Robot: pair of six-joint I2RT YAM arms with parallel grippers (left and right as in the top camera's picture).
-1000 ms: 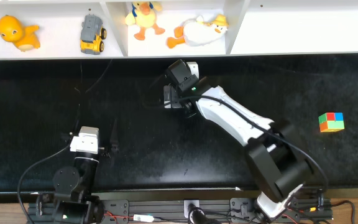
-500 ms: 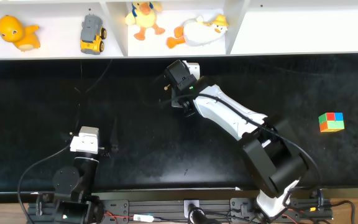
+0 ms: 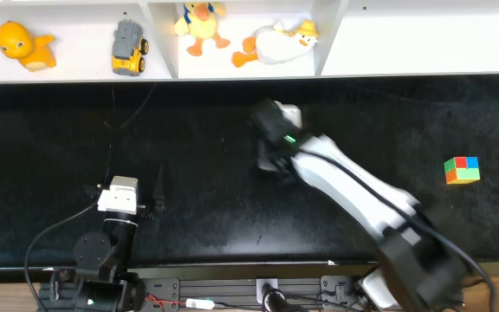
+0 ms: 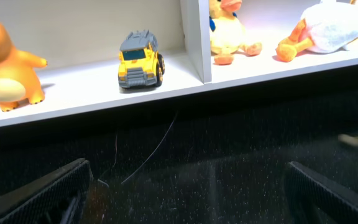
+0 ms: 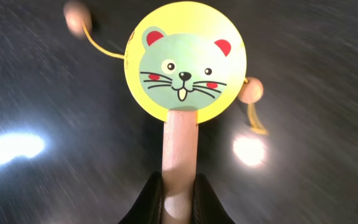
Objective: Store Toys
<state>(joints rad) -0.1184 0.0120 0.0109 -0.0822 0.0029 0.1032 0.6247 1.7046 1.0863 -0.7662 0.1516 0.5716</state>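
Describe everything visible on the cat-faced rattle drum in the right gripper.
The round yellow wooden rattle drum carries a painted pale green cat face with red ears and cheeks, black whiskers and white teeth. A plain wooden handle runs from its rim into the right gripper, whose black fingers are shut on its end. Two wooden beads sit on yellow strings, one at each side. The face is turned to the wrist camera, with the black tabletop behind it.

Thin pale scratches mark the black worktop point(image 3: 59, 139).
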